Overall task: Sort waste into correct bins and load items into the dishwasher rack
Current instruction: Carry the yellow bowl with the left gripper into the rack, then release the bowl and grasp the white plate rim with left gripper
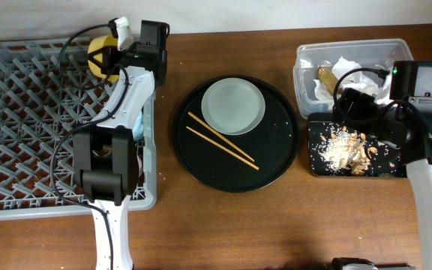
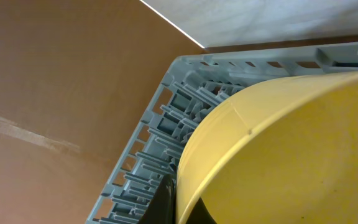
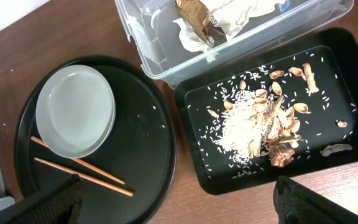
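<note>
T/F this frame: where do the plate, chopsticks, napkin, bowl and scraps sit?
1. Plate is on the round tray. True.
2. Chopsticks lie in the rack. False: they're on the round tray beside the plate.
3. Napkin is in the clear tub. True.
4. Black bin is empty. False: it holds food scraps.
5. Bowl sits on the round tray. False: left gripper holds it at the rack's corner.

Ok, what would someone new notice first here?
The yellow bowl fills the left wrist view, over the grey rack's far corner. Mid-table, a round black tray carries a pale plate and chopsticks; to the right, food scraps litter a shallow black tray.
</note>
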Robot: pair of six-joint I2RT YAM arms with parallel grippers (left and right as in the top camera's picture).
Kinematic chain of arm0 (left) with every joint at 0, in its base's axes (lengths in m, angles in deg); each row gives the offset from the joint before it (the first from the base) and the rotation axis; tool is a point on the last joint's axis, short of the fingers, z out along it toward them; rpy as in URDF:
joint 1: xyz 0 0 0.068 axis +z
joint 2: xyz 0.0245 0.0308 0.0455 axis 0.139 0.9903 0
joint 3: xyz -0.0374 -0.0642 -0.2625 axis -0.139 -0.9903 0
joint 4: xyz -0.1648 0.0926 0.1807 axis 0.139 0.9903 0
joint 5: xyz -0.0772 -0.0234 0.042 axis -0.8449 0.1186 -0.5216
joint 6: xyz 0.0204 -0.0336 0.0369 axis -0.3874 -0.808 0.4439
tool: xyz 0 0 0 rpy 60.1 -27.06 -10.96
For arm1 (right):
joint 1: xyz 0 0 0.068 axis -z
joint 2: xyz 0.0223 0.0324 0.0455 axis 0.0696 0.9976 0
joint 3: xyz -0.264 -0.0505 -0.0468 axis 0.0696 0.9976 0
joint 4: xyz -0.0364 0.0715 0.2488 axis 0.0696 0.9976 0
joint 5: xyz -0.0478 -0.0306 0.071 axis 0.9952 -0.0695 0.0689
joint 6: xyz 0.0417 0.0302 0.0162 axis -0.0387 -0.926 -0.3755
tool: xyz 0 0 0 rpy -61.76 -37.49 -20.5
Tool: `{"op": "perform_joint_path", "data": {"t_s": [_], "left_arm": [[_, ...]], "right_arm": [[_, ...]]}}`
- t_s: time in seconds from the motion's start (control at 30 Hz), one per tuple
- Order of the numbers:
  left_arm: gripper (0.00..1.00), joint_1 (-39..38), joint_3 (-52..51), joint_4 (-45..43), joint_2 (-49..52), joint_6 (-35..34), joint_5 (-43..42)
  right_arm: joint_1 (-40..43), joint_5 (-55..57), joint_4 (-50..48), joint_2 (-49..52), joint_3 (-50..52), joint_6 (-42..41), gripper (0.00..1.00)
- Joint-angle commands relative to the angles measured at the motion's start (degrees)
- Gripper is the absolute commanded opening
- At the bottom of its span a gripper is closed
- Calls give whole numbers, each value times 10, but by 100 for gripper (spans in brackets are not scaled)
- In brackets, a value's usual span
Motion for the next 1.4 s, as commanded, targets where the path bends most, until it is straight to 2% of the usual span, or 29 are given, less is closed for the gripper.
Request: {"op": "perform_joint_path", "data": {"t_s": [0.0,0.2,0.27,0.47,0.57,0.63,0.7,0.9,0.97,1.0,1.23,1.33,1.37], "left_arm": [[0,-3,3,-5,15,19,-7],[1,-19,3,-1,15,23,-44],[5,-23,3,-1,15,23,-55],[44,-31,3,-1,15,23,-59],[57,-31,3,-1,15,23,-59],[61,-32,3,0,15,25,-59],[65,-35,3,0,15,34,-59],[66,-65,4,9,11,80,-59],[77,-83,4,17,5,80,-59],[78,-89,4,19,2,80,-65],[79,-124,4,50,-29,80,-173],[80,-139,4,91,-55,49,-279],[81,-142,4,115,-66,23,-341]], "right_arm": [[3,11,0,2,-5,-3,98],[3,11,0,2,-5,-3,99],[3,11,0,2,-5,-3,99],[3,11,0,2,-5,-3,98],[3,11,0,2,-5,-3,98],[3,11,0,2,-5,-3,99],[3,11,0,2,-5,-3,99],[3,11,0,2,-5,-3,98],[3,11,0,2,-5,-3,98],[3,11,0,2,-5,-3,99],[3,11,0,2,-5,-3,99],[3,11,0,2,-5,-3,98],[3,11,0,2,-5,-3,99]]}}
